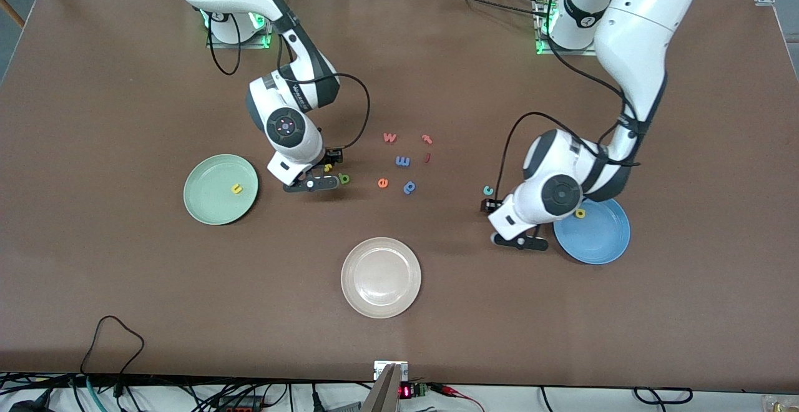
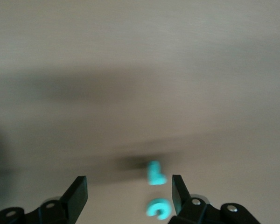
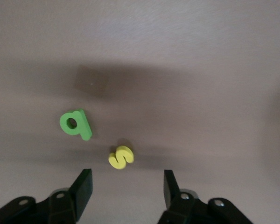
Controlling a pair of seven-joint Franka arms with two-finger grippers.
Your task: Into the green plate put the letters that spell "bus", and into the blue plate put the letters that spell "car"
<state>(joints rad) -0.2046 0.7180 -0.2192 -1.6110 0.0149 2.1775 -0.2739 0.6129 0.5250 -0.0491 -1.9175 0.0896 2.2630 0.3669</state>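
The green plate [image 1: 203,203] lies toward the right arm's end of the table with a yellow "u" [image 1: 236,188] in it. Beside it my right gripper [image 3: 128,179] hangs open low over the table. A yellow "s" [image 3: 121,157] lies just ahead of its fingers, with a green "b" [image 3: 75,124] next to it. The blue plate [image 1: 599,240] holds a yellow "a" [image 1: 580,213]. My left gripper [image 2: 129,184] is open beside that plate. A teal "c" [image 2: 158,208] lies close to one finger and a teal "r" [image 2: 155,173] just ahead of it.
A beige plate [image 1: 381,278] sits mid-table, nearer the front camera. Loose letters lie between the arms: an orange "w" [image 1: 389,138], two red letters [image 1: 427,139], a blue "m" [image 1: 402,161], an orange "e" [image 1: 382,182] and a blue "p" [image 1: 409,186].
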